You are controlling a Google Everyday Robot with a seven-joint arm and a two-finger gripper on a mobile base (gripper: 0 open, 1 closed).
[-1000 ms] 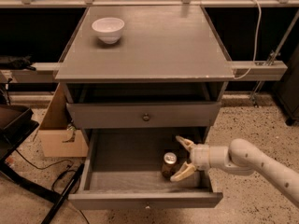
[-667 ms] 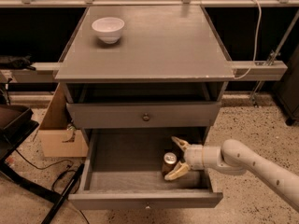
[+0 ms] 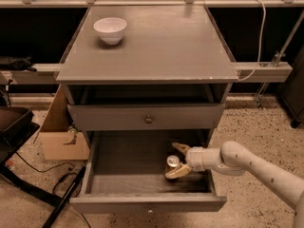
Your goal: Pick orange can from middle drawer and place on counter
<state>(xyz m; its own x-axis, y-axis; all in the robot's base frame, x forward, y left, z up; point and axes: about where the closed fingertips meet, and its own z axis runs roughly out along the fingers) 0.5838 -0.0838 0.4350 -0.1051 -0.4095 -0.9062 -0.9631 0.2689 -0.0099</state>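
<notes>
The orange can stands upright in the open middle drawer, right of centre, silver top showing. My gripper reaches in from the right on a white arm. It is open, with one tan finger behind the can and the other in front of it. The fingers straddle the can, and I cannot tell whether they touch it. The grey counter is the cabinet's top, above the drawers.
A white bowl sits on the counter's back left. The upper drawer with a round knob is closed above the open one. A cardboard box and cables lie on the floor to the left. A rail runs to the right.
My gripper has moved left along the drawer toward the can, and its fingers now reach around it. The can has stayed in place.
</notes>
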